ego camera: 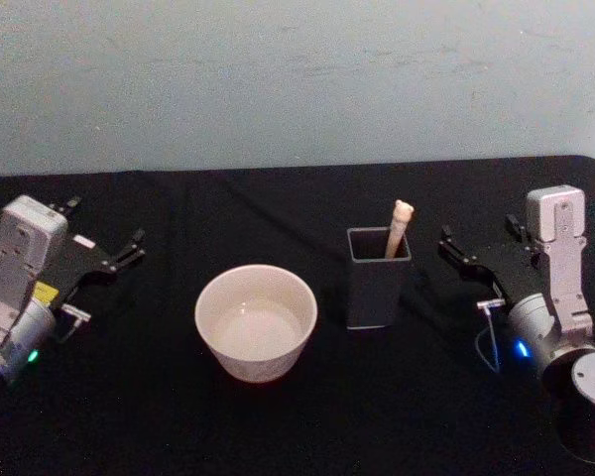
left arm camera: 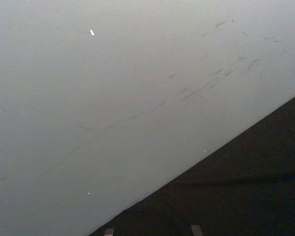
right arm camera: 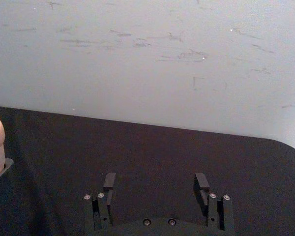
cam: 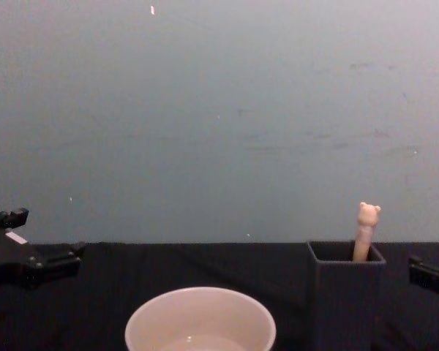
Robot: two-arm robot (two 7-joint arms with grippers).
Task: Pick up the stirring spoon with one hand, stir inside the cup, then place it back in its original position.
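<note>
Both end effectors, left (ego camera: 129, 248) and right (ego camera: 454, 248), sat spread apart (idle) at nine and three o'clock of my cup (ego camera: 256, 322); spoon (ego camera: 398, 227) stood in holder (ego camera: 378, 283).

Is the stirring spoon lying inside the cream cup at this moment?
No, the stirring spoon stands in the dark grey holder, its bear-topped handle sticking out, beside the cup.

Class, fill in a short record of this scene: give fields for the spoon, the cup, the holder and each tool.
Stirring spoon: upright in the holder, bear-head handle sticking out.
Cup: cream, round, left of the holder.
Holder: dark grey, square, standing on the black table.
Left tool: open, left of the cup, holding nothing.
Right tool: open, right of the holder, holding nothing.
</note>
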